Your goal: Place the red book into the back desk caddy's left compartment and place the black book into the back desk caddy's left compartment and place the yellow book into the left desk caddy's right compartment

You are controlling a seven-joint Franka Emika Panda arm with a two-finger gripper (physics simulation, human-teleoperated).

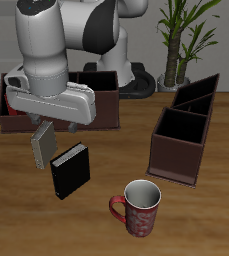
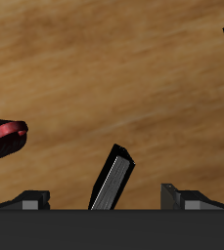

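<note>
The black book stands on the wooden table near its front edge; the wrist view shows the black book leaning, with its white page edge visible. My gripper hangs open just above and slightly behind it, fingers apart and holding nothing. In the wrist view the gripper has the book's top lying between its fingertips. The back desk caddy is partly hidden behind my hand. The left desk caddy stands to the side. The red book is partly visible in the back caddy and the yellow book stands on the table just left of the black book.
A red and white mug stands near the table's front edge, close to the black book; the mug also shows in the wrist view. A potted plant is at the back, beyond the table.
</note>
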